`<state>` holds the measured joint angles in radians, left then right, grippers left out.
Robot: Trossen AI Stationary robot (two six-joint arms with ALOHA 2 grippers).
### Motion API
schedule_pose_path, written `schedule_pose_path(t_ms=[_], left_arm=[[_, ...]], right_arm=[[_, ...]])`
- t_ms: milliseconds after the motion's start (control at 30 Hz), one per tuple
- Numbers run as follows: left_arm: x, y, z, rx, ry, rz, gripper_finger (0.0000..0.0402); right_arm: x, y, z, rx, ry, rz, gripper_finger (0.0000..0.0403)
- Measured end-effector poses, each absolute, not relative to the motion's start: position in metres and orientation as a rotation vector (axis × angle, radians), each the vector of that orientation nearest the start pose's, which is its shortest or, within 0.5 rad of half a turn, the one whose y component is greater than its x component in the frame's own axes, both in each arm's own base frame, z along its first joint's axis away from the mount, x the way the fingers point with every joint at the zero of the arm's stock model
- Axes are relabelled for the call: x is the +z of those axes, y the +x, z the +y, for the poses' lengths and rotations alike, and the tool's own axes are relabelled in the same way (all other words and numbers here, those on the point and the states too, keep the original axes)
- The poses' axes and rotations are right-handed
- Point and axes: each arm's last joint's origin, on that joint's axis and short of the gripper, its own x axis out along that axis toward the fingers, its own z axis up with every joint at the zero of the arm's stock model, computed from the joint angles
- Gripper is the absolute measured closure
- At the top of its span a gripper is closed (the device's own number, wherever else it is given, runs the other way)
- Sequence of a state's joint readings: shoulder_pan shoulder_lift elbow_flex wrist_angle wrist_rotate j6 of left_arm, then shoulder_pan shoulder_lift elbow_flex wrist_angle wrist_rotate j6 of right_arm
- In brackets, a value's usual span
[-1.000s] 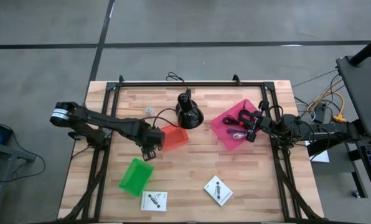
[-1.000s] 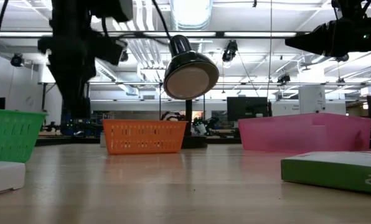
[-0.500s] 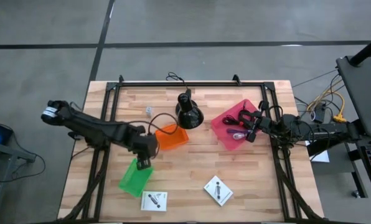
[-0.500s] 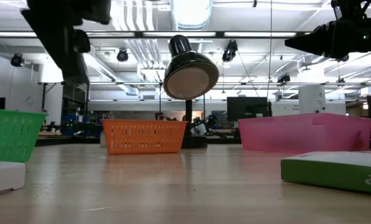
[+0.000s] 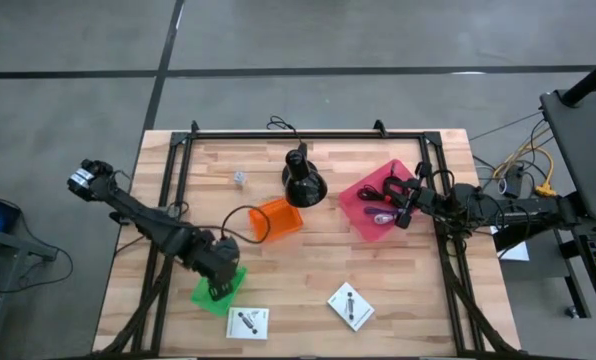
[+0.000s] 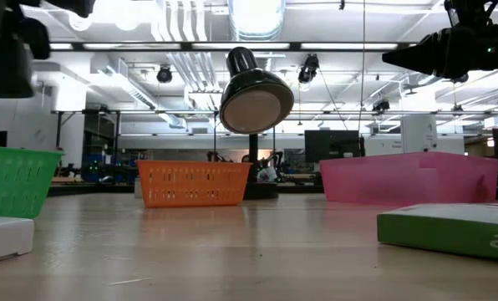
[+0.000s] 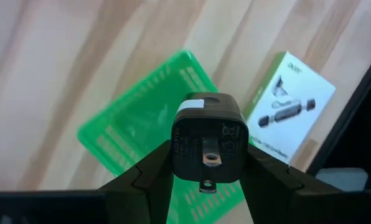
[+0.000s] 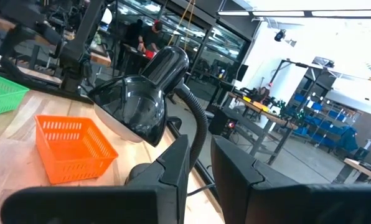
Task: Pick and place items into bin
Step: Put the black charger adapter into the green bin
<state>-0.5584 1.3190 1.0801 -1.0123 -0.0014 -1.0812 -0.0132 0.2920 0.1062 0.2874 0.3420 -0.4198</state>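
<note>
My left gripper (image 5: 218, 284) hangs over the green bin (image 5: 214, 294) near the table's front left, pointing steeply down, shut on a small dark plug (image 7: 208, 144) with two metal prongs on its face. In the left wrist view the green bin (image 7: 136, 127) lies right below the plug. My right gripper (image 5: 402, 202) waits level above the pink bin (image 5: 363, 190), fingers a narrow gap apart, nothing between them. That bin holds black cables (image 5: 388, 188) and a purple cord (image 5: 382, 216). Two white-topped boxes (image 5: 247, 322) (image 5: 350, 306) lie flat near the front edge. My left gripper pinches the dark plug by two opposite sides (image 7: 175, 155) between its two fingers (image 7: 149, 177). The fingers come from above, slanting down. The plug is lifted clear, above the green bin's open top.
An orange bin (image 5: 279, 218) stands mid-table beside the black cone-shaped lamp stand (image 5: 302, 180). A small silvery bit (image 5: 240, 177) lies at the far left. The arms' black frame rails run along both table sides. Bare wood lies between the orange bin and the boxes.
My left gripper has swung from beside the orange bin toward the table's near edge, rising a little and rolling its wrist, and now hangs over the green bin with the dark plug still between its fingers. In the low view it has passed out to the left.
</note>
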Motion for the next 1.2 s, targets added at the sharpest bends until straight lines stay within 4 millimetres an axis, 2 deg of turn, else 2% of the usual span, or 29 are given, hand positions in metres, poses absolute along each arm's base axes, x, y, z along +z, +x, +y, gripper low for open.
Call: schedule_pose_path(t_ms=[233,567,1033,1200], left_arm=[[0.26,0.192,-0.134,0.288,-0.64,1.325,0.0266],[0.232,0.182,-0.13,0.457,-0.752,1.403,0.0263],[0.209,0.178,-0.127,0.502,-0.798,1.4,0.0262],[0.209,0.181,-0.129,0.474,-0.817,1.383,0.0262]], right_arm=[[0.203,0.113,-0.011,-0.371,-0.403,-0.024,0.0346],[0.203,0.113,-0.011,-0.371,-0.427,-0.02,0.0346],[0.203,0.113,-0.011,-0.371,-0.424,-0.021,0.0346],[0.203,0.113,-0.011,-0.371,-0.424,-0.021,0.0346]])
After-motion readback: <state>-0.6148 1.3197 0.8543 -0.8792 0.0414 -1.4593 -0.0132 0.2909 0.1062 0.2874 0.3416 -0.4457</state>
